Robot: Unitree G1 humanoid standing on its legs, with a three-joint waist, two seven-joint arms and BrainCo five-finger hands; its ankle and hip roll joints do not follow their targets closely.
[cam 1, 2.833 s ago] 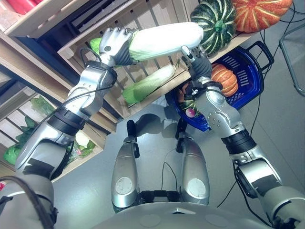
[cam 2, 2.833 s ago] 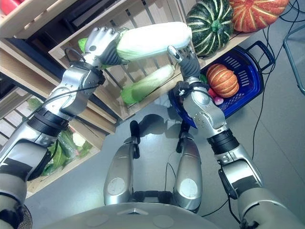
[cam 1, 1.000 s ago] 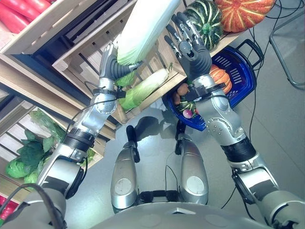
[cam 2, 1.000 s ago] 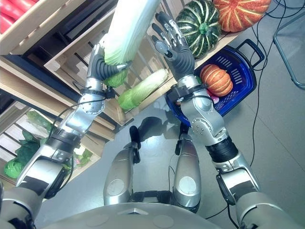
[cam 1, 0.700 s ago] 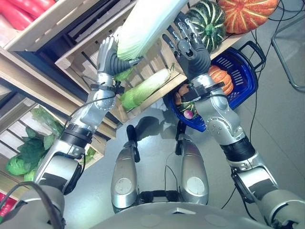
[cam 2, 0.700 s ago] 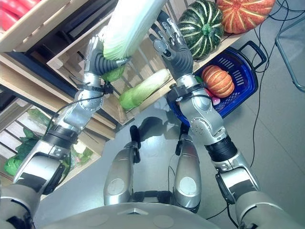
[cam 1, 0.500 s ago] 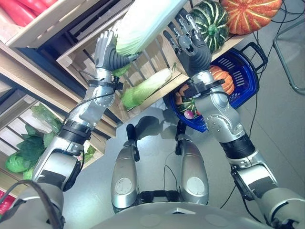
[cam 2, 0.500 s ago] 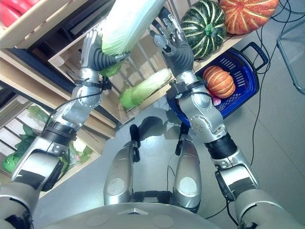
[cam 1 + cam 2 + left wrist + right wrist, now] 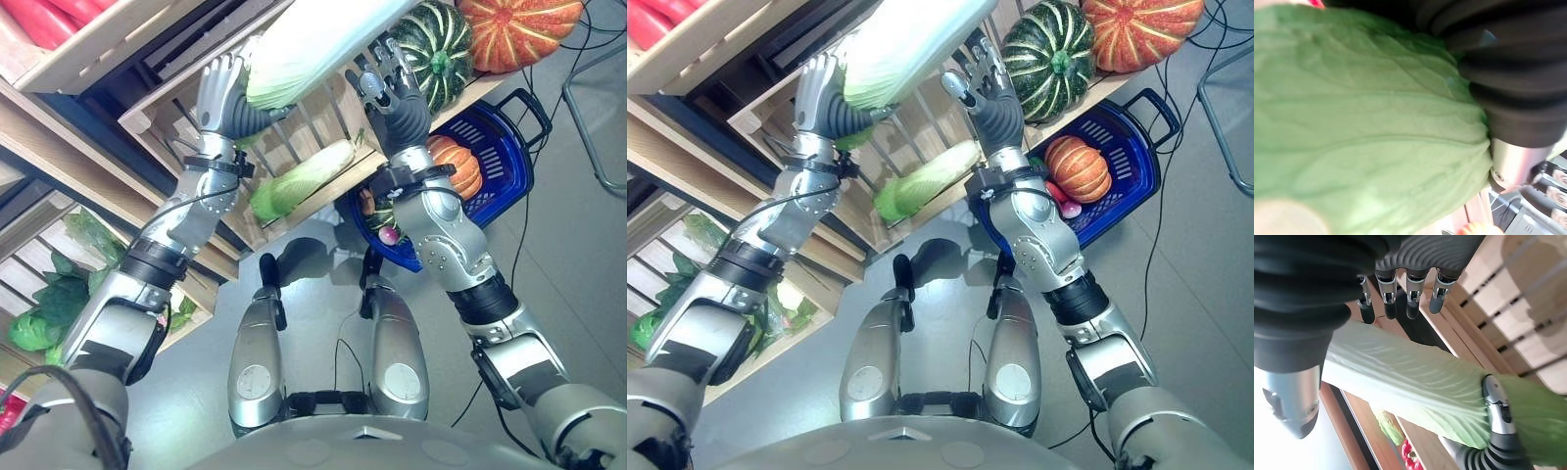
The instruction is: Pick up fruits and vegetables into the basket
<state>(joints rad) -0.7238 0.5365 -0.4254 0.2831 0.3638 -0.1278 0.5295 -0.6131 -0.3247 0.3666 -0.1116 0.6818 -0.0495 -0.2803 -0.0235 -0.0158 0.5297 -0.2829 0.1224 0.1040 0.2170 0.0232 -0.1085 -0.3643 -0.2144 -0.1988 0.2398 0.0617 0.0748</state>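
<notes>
Left hand [image 9: 223, 93] grips cabbage [image 9: 313, 39] raised before crate [image 9: 294, 127]; right hand [image 9: 390, 88] spread wide beside it; basket [image 9: 500, 147] below.

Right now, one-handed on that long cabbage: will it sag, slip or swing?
Likely stiff: the napa cabbage juts past the left hand without drooping. Gripped near its leafy end, so probably lever-heavy and apt to pivot. Smooth ribbed leaves may slip; the open right hand looks ready to steady it.

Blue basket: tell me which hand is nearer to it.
Right. The right hand is raised open beside the held cabbage, above the blue basket on the floor. The left hand grips the cabbage's green end farther off, by the wooden crate.
</notes>
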